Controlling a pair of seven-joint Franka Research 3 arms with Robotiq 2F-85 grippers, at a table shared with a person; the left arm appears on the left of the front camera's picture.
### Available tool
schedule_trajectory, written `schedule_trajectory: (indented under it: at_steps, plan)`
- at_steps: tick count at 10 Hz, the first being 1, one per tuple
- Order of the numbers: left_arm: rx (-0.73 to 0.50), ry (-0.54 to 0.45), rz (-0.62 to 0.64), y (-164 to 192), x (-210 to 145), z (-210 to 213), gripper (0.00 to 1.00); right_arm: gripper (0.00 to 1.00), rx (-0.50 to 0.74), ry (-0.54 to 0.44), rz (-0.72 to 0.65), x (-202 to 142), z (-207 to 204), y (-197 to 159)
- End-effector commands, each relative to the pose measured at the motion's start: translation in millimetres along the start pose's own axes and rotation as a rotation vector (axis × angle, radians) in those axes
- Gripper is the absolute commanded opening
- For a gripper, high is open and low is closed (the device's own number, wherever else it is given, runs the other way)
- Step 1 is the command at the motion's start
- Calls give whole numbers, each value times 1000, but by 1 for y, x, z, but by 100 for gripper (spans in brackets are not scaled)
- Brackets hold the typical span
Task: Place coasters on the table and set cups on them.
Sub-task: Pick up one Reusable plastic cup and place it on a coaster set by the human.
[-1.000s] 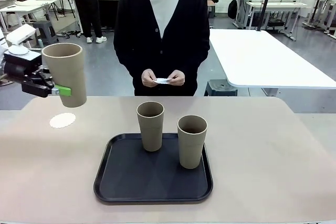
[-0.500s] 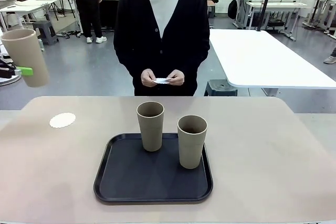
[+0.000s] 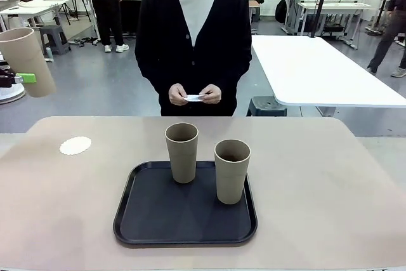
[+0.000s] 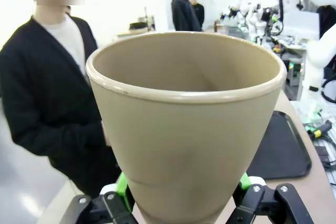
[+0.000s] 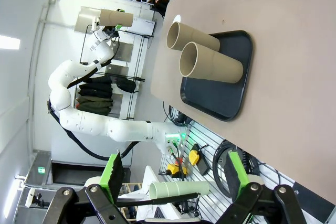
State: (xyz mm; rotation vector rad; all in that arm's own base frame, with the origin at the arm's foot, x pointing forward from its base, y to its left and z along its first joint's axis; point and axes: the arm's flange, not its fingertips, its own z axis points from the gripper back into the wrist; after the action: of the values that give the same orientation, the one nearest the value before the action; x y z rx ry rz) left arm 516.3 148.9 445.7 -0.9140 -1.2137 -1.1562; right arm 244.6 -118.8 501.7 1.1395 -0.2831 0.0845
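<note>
Moved further left, the left gripper point(image 3: 19, 79) squeezes a tall tan cup point(image 3: 26, 61), held high, likely for the round white paper coaster point(image 3: 75, 145). The right gripper point(image 5: 174, 176) gapes, empty.

- Cups point(image 3: 182, 157): plain matte tan-beige, unmarked.
- Tray point(image 3: 146, 220): black.
- Coaster point(image 3: 75, 145): white, scalloped edge.
- Table point(image 3: 317, 182): light beige-tan.
- Right gripper point(image 5: 174, 174): black, green pads point(image 5: 113, 174).
- Person's cardigan point(image 3: 158, 42): black, over a white shirt point(image 3: 195, 4).
</note>
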Motion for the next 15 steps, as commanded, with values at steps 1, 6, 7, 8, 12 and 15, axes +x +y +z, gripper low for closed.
schedule_trajectory:
  at_steps: [1, 6, 7, 8, 12, 15]
  plan:
    - [-9, 14, -2, -2, 1, 1, 84, 100, 12, -3, 3, 1, 0, 0]
    - [-124, -10, 9, 49, -48, -5, 84, 100, 12, -3, 3, 1, 0, 0]
    - [-126, -6, 24, 56, -65, -9, 84, 100, 12, -3, 3, 1, 0, 0]
    - [-120, 9, 46, 63, -77, -10, 84, 100, 12, -3, 3, 1, 0, 0]
    - [-132, 37, 109, 66, -130, -18, 84, 100, 12, -3, 3, 1, 0, 0]
    - [-167, 72, 108, 46, -149, -34, 84, 100, 12, -3, 3, 1, 0, 0]
